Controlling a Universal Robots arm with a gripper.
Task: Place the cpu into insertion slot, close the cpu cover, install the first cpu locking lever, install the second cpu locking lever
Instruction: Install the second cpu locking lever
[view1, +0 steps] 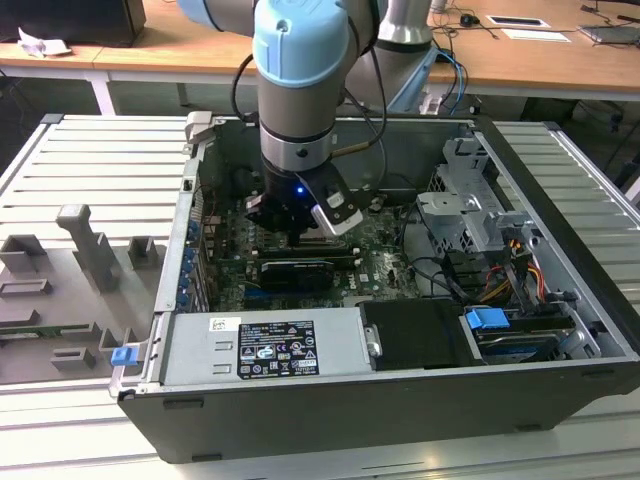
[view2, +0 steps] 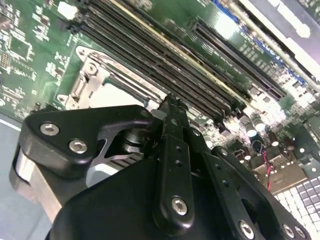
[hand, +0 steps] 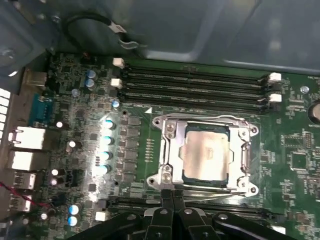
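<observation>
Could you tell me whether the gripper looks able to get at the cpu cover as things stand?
Probably yes: in the first wrist view the gripper sits right at the edge of the cpu cover, with nothing between them.

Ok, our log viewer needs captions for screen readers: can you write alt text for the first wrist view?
The cpu sits in the insertion slot with the silvery cpu cover closed around it, on a green circuit board. The gripper, fingers together, is at the socket's edge; memory slots run along the socket's far side.

cpu (hand: 206, 152) (silvery-tan) seated in insertion slot (hand: 172, 131), cpu cover (hand: 245, 150) closed
</observation>
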